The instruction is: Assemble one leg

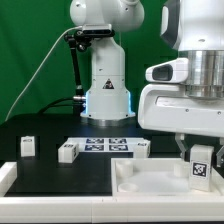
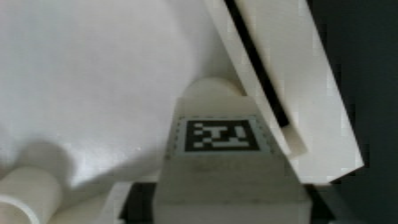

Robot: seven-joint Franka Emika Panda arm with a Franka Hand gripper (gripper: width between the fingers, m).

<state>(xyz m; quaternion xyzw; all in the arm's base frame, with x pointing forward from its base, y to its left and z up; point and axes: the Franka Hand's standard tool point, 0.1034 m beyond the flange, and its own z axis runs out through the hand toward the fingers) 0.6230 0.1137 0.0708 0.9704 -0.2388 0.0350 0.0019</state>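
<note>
My gripper (image 1: 200,152) is shut on a leg (image 1: 201,168), a small white block with a black-and-white tag facing the camera. It holds the leg upright over the right part of the large flat white panel (image 1: 150,182) at the front of the table. In the wrist view the leg (image 2: 221,135) runs out from between the dark fingers (image 2: 143,203), tag up, with its tip close to the panel's raised edge (image 2: 270,80). I cannot tell whether the leg touches the panel. Three more legs (image 1: 28,146) (image 1: 68,151) (image 1: 140,148) lie loose on the black table.
The marker board (image 1: 105,145) lies in the middle of the table behind the panel. The robot base (image 1: 105,85) stands at the back. A white rail (image 1: 8,178) borders the front left. A rounded raised socket of the panel (image 2: 27,190) shows beside the fingers.
</note>
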